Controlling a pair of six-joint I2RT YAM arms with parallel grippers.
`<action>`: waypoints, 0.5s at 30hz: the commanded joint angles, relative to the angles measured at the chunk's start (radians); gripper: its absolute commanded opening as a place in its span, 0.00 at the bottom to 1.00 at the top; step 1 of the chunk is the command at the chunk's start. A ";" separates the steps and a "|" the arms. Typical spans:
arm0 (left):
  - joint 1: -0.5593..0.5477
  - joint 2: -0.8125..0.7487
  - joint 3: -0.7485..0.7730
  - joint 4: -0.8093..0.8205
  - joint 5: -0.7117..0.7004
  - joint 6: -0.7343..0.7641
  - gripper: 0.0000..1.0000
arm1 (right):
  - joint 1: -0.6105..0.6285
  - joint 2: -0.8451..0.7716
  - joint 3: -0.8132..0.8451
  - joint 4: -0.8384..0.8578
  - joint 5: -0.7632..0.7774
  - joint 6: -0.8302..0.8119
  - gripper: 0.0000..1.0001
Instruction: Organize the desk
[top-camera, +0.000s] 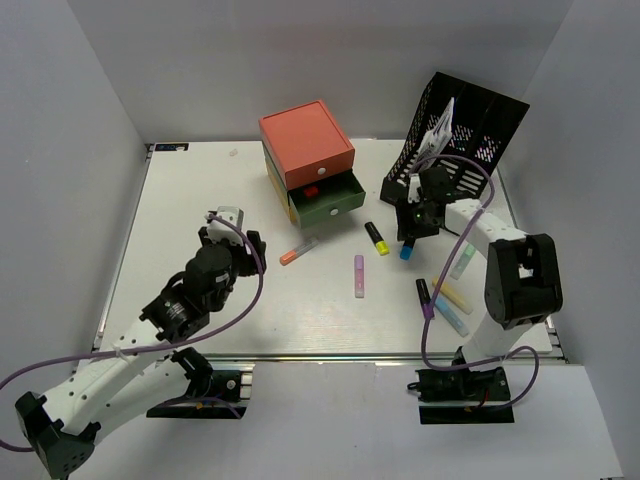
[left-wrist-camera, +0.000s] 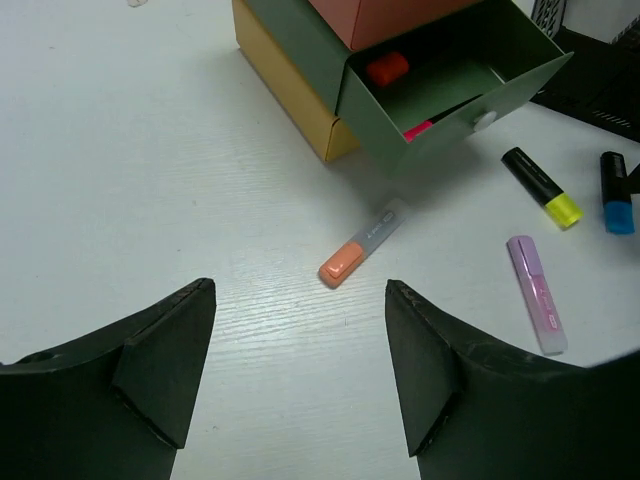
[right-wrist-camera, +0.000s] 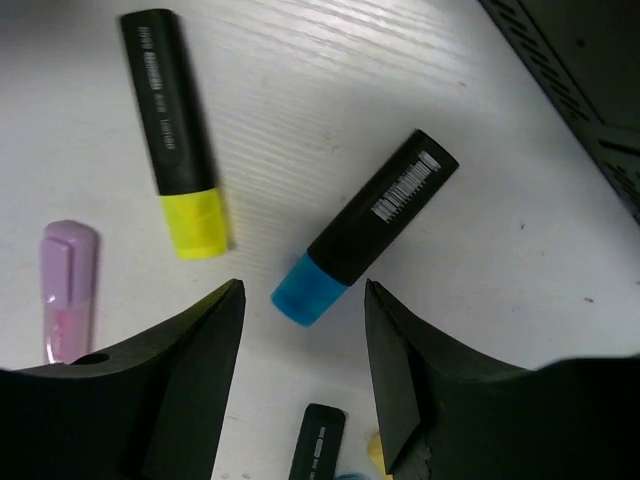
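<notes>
The desk (top-camera: 190, 210) is a white tabletop with several highlighters scattered on it. My left gripper (top-camera: 245, 243) is open and empty, high over the desk; in the left wrist view (left-wrist-camera: 300, 290) an orange-capped highlighter (left-wrist-camera: 360, 245) lies just ahead of its fingertips. My right gripper (top-camera: 410, 235) is open and empty; in the right wrist view (right-wrist-camera: 303, 290) it hovers over the blue-capped black highlighter (right-wrist-camera: 370, 225), whose cap lies between the fingertips. A yellow-capped black highlighter (right-wrist-camera: 170, 130) and a lilac one (right-wrist-camera: 68, 285) lie to its left.
A red-green-yellow drawer unit (top-camera: 305, 150) stands at the back, its green drawer (left-wrist-camera: 440, 80) open with a red item (left-wrist-camera: 387, 68) inside. A black mesh file holder (top-camera: 455, 130) stands at the back right. A black marker (top-camera: 425, 297) and pastel highlighters (top-camera: 452, 305) lie by the right arm.
</notes>
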 joint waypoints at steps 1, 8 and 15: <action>0.001 -0.022 0.015 0.005 -0.033 -0.029 0.78 | 0.017 0.000 -0.014 0.037 0.166 0.082 0.57; 0.001 -0.060 0.012 -0.025 -0.025 -0.017 0.78 | 0.039 0.085 0.007 0.036 0.268 0.150 0.55; 0.001 -0.065 0.012 -0.028 -0.021 -0.020 0.78 | 0.044 0.145 0.004 0.042 0.249 0.174 0.54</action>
